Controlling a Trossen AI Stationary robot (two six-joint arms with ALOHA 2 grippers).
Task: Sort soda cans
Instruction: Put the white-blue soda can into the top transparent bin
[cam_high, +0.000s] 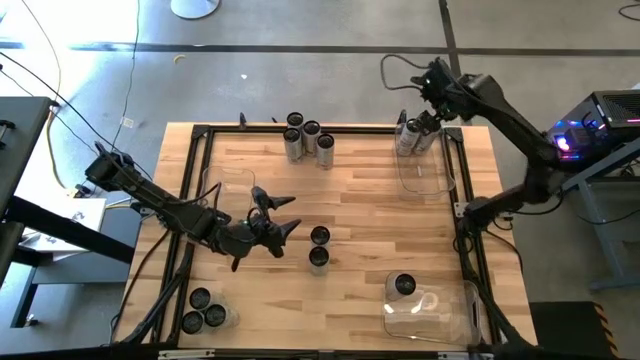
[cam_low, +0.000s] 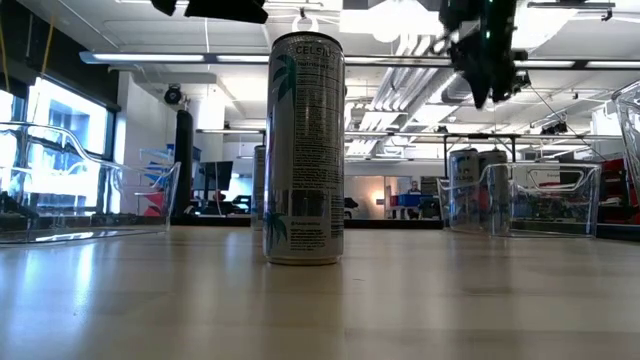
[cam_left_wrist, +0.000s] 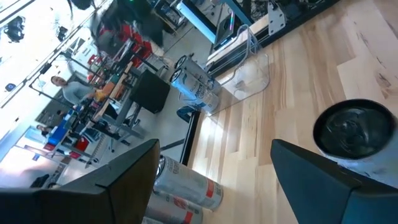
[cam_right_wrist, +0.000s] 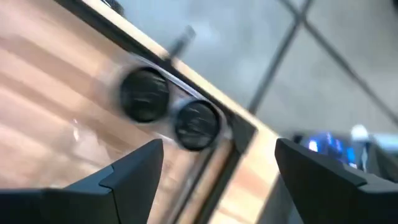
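Note:
Several soda cans stand upright on their bases on the wooden table. A group (cam_high: 306, 140) is at the far edge. Two cans (cam_high: 319, 236) (cam_high: 318, 258) stand mid-table, and the nearer one fills the low view (cam_low: 305, 148). My left gripper (cam_high: 290, 213) (cam_left_wrist: 214, 180) hovers open just left of those two, level, with one dark can top (cam_left_wrist: 354, 134) beside a finger. My right gripper (cam_high: 418, 128) (cam_right_wrist: 217, 180) is open, raised and tipped down over the far-right clear bin (cam_high: 428, 170), where two cans (cam_right_wrist: 144, 94) (cam_right_wrist: 197, 124) stand.
Three cans (cam_high: 205, 315) stand at the near left corner. One can (cam_high: 403, 286) stands in the near-right clear bin (cam_high: 440, 310). A black frame (cam_high: 465, 210) borders the table. Bare wood lies between the middle cans and the right bins.

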